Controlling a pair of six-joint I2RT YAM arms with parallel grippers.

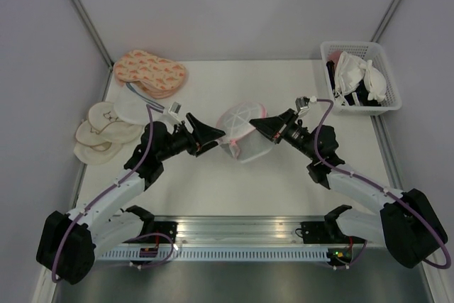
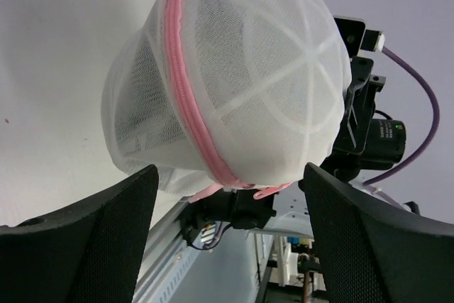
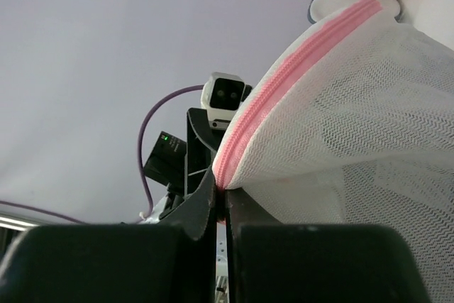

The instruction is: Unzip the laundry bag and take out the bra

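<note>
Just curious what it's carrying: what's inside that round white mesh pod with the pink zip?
Through the round white mesh laundry bag only pale netting and white ribs show, nothing dark. Its underside and far half are hidden.

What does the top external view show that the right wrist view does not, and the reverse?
Only the top external view shows the basket holding white bras at the far right of the table. Only the right wrist view shows, close up, the right end effector shut on the pink zip rim. Both views show the laundry bag and the peach pads.
</note>
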